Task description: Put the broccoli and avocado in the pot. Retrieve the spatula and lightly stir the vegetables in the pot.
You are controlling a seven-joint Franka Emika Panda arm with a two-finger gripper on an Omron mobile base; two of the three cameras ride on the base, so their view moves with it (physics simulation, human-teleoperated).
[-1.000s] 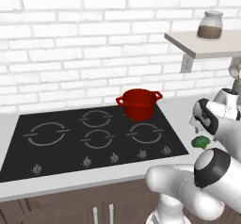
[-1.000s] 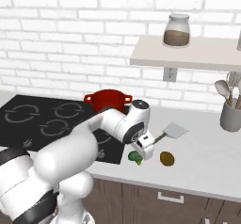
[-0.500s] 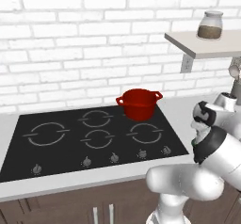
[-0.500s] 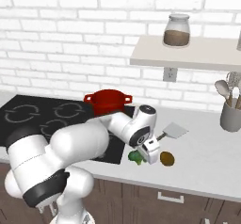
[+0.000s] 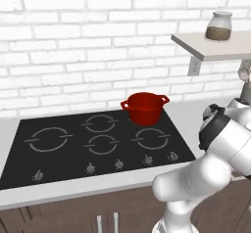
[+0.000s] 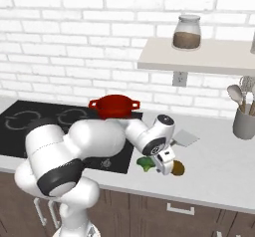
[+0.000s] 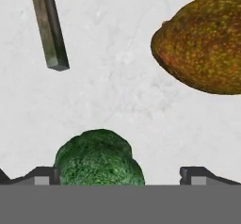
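The green broccoli (image 7: 97,158) lies on the pale counter between my open gripper's (image 7: 120,175) fingertips, closer to the left one. In the right base view the gripper (image 6: 164,162) hangs low over the counter, between the broccoli (image 6: 145,164) and the brown avocado (image 6: 178,168). In the hand view the avocado (image 7: 203,44) sits at the upper right. The spatula's grey handle (image 7: 48,26) slants at the upper left, and its flat blade (image 6: 185,137) rests behind the gripper. The red pot (image 5: 145,107) (image 6: 114,105) stands on the cooktop's back right burner.
The black cooktop (image 5: 98,139) has a row of knobs along its front edge. A wall shelf (image 6: 199,57) carries a glass jar (image 6: 187,32). A grey utensil holder (image 6: 244,121) stands at the far right of the counter.
The arm has swung right and down, bringing the gripper low over the broccoli. In the left base view the arm now covers the broccoli.
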